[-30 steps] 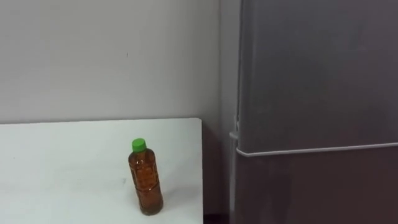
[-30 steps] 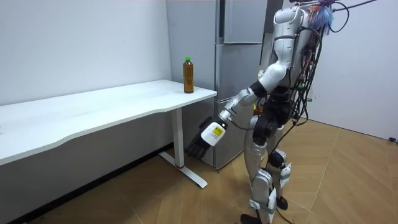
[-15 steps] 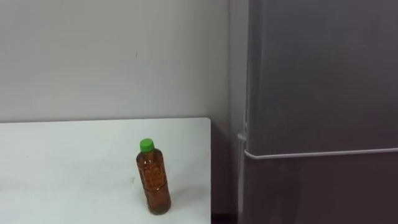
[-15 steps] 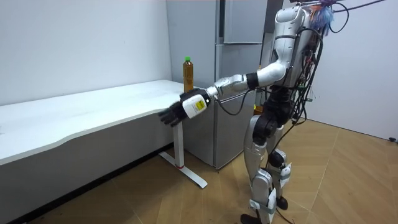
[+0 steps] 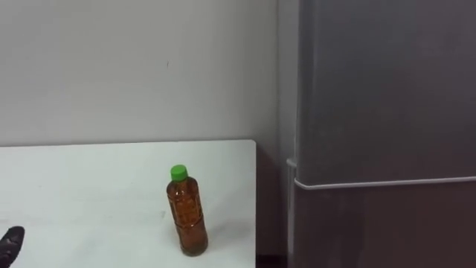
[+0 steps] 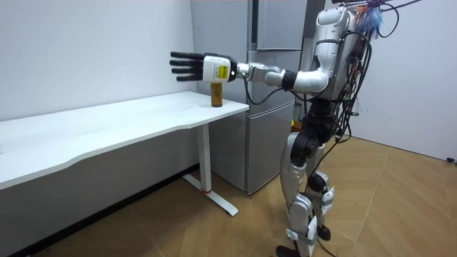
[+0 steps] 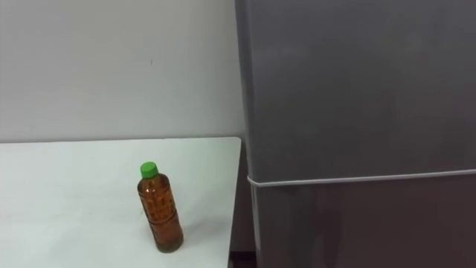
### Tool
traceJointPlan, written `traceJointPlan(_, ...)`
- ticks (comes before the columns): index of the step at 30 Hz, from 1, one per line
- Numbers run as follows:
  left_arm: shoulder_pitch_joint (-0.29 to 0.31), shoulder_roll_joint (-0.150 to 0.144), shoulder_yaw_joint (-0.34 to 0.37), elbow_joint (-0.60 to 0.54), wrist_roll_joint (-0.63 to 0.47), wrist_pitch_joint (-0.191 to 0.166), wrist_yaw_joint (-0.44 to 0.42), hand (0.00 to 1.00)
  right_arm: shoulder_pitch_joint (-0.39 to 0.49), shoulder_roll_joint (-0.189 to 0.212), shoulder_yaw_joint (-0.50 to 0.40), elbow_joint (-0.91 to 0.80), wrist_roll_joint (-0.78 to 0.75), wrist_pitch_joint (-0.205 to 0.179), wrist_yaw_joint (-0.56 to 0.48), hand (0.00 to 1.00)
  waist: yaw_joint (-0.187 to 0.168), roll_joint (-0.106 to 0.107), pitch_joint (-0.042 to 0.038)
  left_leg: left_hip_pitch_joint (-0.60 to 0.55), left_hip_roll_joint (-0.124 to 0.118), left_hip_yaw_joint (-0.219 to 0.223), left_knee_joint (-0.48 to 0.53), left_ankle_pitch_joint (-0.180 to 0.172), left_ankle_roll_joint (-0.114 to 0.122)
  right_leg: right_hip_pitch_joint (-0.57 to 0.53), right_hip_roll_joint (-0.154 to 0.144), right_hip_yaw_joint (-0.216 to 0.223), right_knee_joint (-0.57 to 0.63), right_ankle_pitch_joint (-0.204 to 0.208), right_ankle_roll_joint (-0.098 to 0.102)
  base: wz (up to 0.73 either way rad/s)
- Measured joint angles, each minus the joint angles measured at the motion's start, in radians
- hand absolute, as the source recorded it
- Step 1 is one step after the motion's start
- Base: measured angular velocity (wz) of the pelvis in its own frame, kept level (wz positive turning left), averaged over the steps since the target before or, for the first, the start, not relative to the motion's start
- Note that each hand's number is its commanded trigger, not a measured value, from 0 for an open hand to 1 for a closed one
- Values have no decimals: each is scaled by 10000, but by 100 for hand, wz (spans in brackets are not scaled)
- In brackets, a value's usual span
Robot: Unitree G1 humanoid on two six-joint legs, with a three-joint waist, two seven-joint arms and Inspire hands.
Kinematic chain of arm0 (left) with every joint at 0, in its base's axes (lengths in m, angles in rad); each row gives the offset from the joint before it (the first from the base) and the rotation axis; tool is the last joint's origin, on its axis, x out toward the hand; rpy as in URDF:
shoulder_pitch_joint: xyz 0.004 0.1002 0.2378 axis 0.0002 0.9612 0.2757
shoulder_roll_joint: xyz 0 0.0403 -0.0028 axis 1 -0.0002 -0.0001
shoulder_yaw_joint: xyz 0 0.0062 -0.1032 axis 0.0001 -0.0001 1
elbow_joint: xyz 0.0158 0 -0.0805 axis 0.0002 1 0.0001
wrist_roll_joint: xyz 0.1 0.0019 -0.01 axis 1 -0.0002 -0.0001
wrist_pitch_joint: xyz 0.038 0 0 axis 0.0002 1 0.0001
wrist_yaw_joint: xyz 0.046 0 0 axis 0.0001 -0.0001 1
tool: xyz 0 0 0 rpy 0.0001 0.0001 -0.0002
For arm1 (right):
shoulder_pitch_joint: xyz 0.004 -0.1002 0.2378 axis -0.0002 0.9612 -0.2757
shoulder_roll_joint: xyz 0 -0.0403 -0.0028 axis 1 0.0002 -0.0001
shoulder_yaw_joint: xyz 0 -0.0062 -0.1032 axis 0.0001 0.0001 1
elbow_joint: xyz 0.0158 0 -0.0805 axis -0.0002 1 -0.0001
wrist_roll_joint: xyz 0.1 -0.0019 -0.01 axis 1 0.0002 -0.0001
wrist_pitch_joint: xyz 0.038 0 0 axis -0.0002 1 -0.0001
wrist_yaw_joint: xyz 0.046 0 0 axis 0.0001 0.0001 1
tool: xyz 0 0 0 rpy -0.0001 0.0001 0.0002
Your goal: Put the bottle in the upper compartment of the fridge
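Bare white table [image 5: 89, 193] surrounds the bottle [image 5: 187, 216]; my left hand [image 6: 202, 68] hovers in open air. The fridge [image 5: 387, 112] alongside is shut.

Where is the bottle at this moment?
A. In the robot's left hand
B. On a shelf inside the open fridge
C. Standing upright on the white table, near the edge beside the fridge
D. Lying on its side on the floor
C: the bottle stands upright on the white table, near the edge next to the closed fridge, while the left hand is open and holds nothing.
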Motion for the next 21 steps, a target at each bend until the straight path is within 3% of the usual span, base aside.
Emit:
traceJointPlan(8,-518,0,-406,-1597,1215,83,-1221,0,-132,65,15,48,-311,57,3,0,-169,-109,32,2,-9,-5,30,2,-1,-41,1,41,15,-40,-6,2)
traceJointPlan(14,-702,1,-693,-2388,1922,423,-2307,0,-152,105,14,30,-306,46,16,0,-419,-132,35,-91,-10,-1,28,1,-1,-107,1,27,13,-52,-6,0)
traceJointPlan(21,-1790,-73,-1860,-3000,2266,503,-3417,0,-523,81,211,530,-219,31,46,0,-652,-14,1,-164,-10,14,46,1,-1,-133,1,48,31,-50,-8,1)
